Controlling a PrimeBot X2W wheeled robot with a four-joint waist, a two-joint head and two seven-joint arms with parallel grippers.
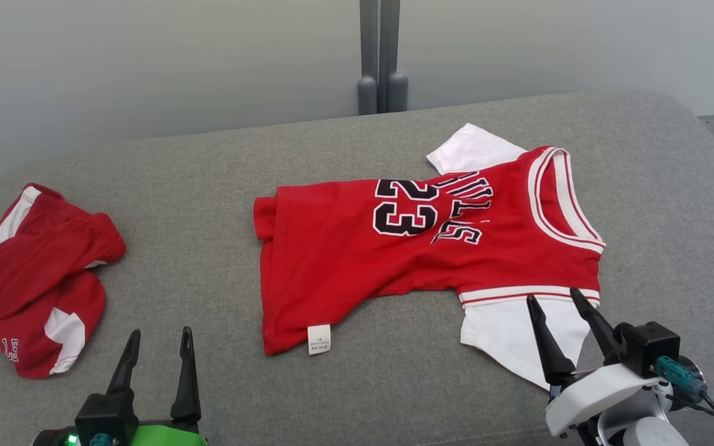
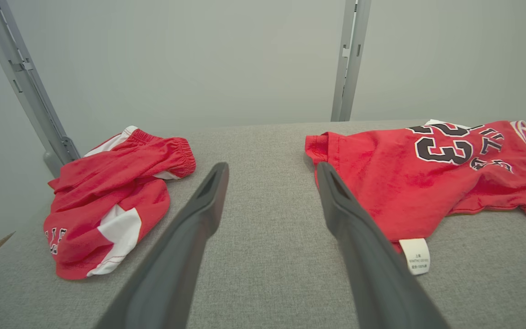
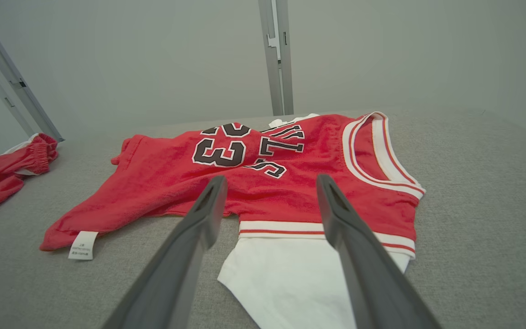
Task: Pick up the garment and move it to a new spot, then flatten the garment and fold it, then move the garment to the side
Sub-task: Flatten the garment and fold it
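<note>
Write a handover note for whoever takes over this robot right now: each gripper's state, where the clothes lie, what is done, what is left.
Left gripper: open, empty, over the bare grey cushion between the shorts and the jersey.
Right gripper: open, empty, at the jersey's near white sleeve.
Jersey: mid-cushion, number side up, mostly spread, one hem corner rolled.
Shorts: bunched at the robot's left.
Done: no fold made; whether the jersey was already moved cannot be told.
Left: flatten, fold, move it aside.
</note>
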